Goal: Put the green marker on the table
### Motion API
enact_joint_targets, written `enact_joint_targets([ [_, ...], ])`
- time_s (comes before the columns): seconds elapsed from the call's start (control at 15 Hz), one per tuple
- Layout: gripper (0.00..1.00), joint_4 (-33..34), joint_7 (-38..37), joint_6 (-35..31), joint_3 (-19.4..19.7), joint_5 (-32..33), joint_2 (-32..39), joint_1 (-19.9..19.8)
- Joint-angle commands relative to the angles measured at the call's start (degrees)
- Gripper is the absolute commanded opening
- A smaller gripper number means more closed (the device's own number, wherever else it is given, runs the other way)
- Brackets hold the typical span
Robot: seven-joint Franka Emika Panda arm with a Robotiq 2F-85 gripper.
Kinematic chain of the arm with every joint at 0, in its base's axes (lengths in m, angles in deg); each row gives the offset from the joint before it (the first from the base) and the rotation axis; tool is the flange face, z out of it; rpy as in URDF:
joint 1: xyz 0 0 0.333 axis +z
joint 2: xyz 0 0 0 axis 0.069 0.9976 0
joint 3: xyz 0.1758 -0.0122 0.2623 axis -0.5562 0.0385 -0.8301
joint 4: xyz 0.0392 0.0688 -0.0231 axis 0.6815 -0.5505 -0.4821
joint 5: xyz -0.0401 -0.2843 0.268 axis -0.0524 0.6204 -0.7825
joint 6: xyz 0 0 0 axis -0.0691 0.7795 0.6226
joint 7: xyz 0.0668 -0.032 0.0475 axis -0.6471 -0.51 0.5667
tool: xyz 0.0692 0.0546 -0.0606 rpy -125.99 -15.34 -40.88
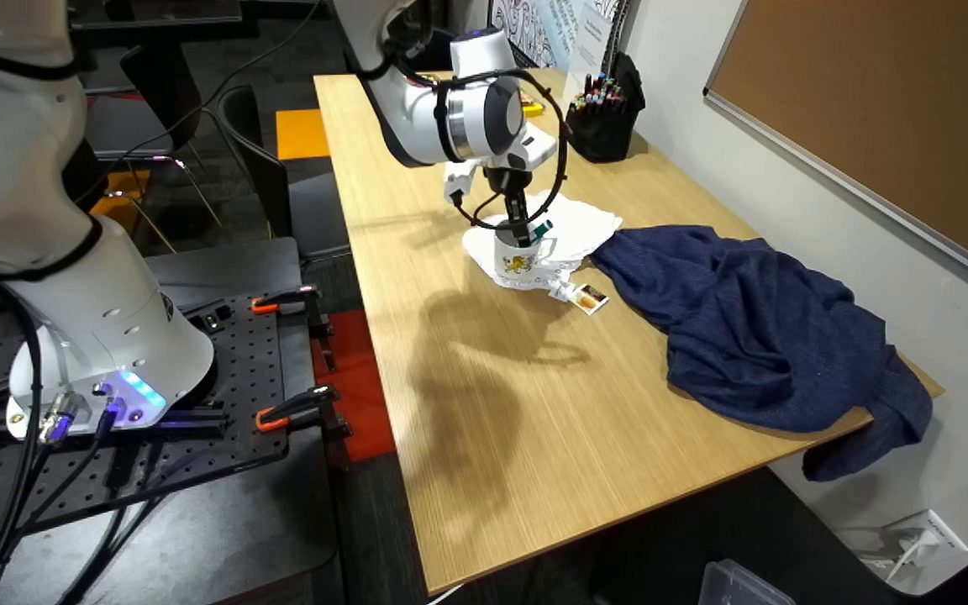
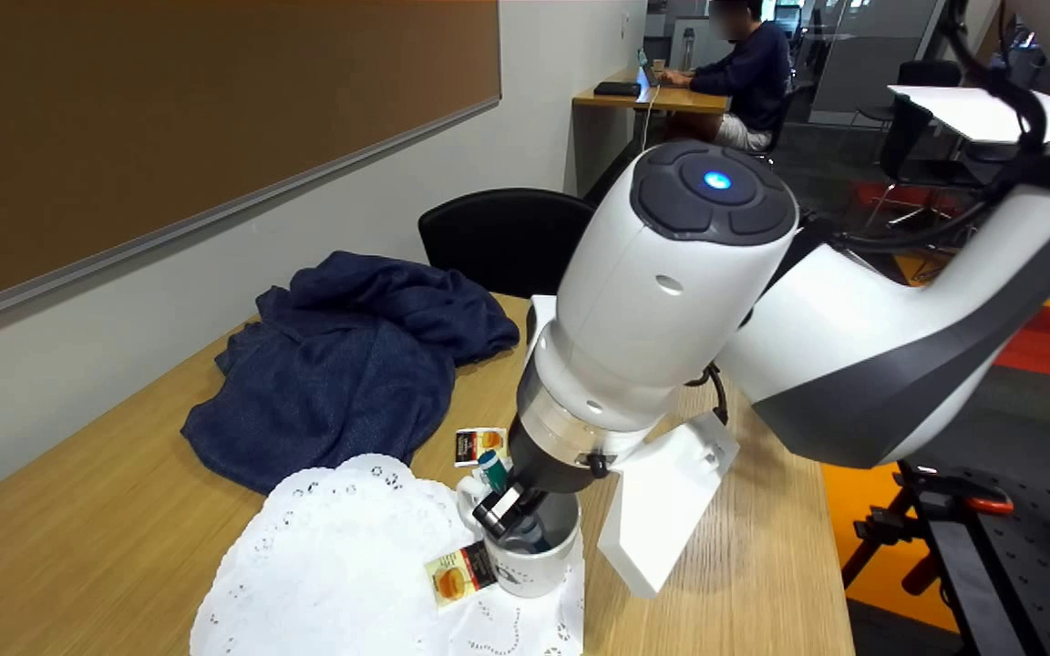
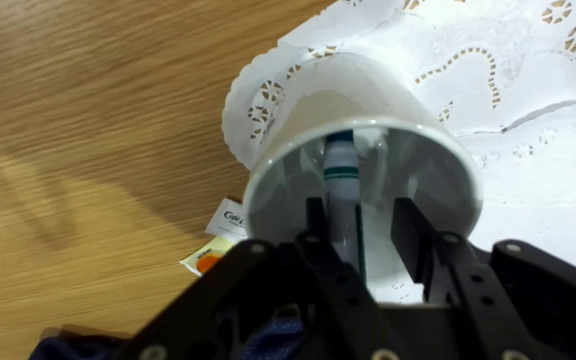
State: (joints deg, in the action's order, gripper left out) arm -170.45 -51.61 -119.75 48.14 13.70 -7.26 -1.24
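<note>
The green marker (image 3: 342, 187) leans inside the white cup (image 3: 425, 170). Its teal end sticks out over the cup's rim in both exterior views (image 1: 543, 228) (image 2: 492, 468). My gripper (image 3: 362, 220) points down into the cup's mouth, its fingers on either side of the marker. The fingers are apart. The marker lies close to the left finger in the wrist view, with a gap to the right finger; whether it touches the left one I cannot tell. The marker's upper part is hidden behind the gripper there. The cup (image 1: 516, 262) stands upright on the light wooden table (image 1: 618, 403).
A white paper doily (image 2: 343, 556) lies under and beside the cup. Small tea sachets (image 2: 450, 576) (image 1: 589, 298) lie near it. A crumpled dark blue cloth (image 1: 770, 328) covers the wall side of the table. A black holder (image 1: 602, 134) full of markers stands at the far end.
</note>
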Motion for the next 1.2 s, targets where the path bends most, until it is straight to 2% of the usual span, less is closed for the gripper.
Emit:
enact_joint_targets([
  [0.0, 0.1, 1.31, 1.7, -0.13, 0.2, 0.75, 0.97, -0.13],
  [0.07, 0.01, 1.31, 1.64, -0.05, 0.27, 0.97, 0.96, -0.01],
  [0.13, 0.01, 1.11, 1.51, 0.05, 0.29, 1.21, 0.67, 0.1],
  [0.2, 0.05, 0.62, 1.47, 0.13, 0.18, 1.34, 0.18, 0.11],
  [0.4, 0.05, -1.62, 0.7, 0.98, 0.08, 2.07, -2.53, 0.61],
  [0.53, 0.05, -3.35, -1.06, 1.26, 0.93, 5.0, -5.41, 1.86],
  [0.87, 0.05, -7.76, -6.6, 1.7, 1.15, 13.46, -14.96, 3.38],
  [1.13, 0.05, -11.93, -6.73, 1.49, 0.59, 14.08, -23.46, 2.4],
])
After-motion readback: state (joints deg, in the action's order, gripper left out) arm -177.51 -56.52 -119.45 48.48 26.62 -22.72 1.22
